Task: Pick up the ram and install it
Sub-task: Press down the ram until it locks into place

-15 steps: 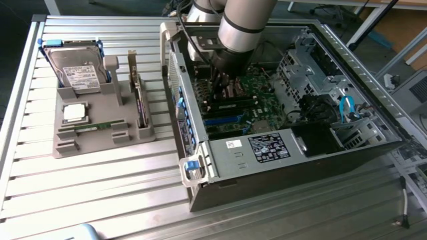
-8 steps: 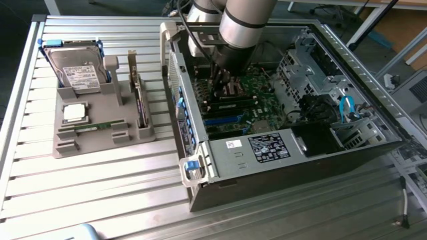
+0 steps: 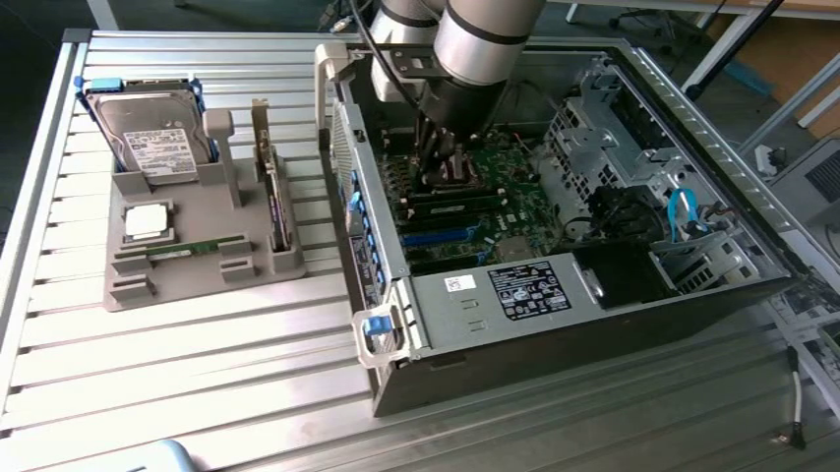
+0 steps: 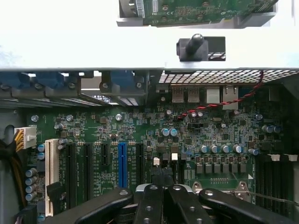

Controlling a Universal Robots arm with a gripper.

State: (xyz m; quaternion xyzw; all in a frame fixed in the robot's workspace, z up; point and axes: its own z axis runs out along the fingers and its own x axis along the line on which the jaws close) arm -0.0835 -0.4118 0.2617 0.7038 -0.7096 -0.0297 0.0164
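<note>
outside the computer case (image 3: 525, 295), off toward the exterior view's left of it, lying flat in a slot of the grey holder (image 3: 197, 285): the ram (image 3: 195, 249). well apart from the case wall, just beside the square silver chip (image 3: 148, 221) and near the upright dark card (image 3: 273, 211).

handling guess first. looks very light, thin and stiff, so no real weight to fight. probably fragile though: bare board, little chips on the face, contacts along one long edge. likely slippery on the flat faces too. best bet: pinch across the thickness near the middle of the top long edge, keeping off the chips and off the contact edge. would not take any twisting or side load well, so straight up out of the holder.

looks-wise: narrow green strip, long and low, with a row of small dark chips, hard to make out finer detail.

meanwhile the gripper (image 3: 444, 167) down inside the case, hanging over the motherboard (image 4: 140, 135). fingers pressed fully together in the wrist view (image 4: 163, 179), nothing green visible between them, so apparently holding nothing. nowhere near the ram out on the holder.
</note>
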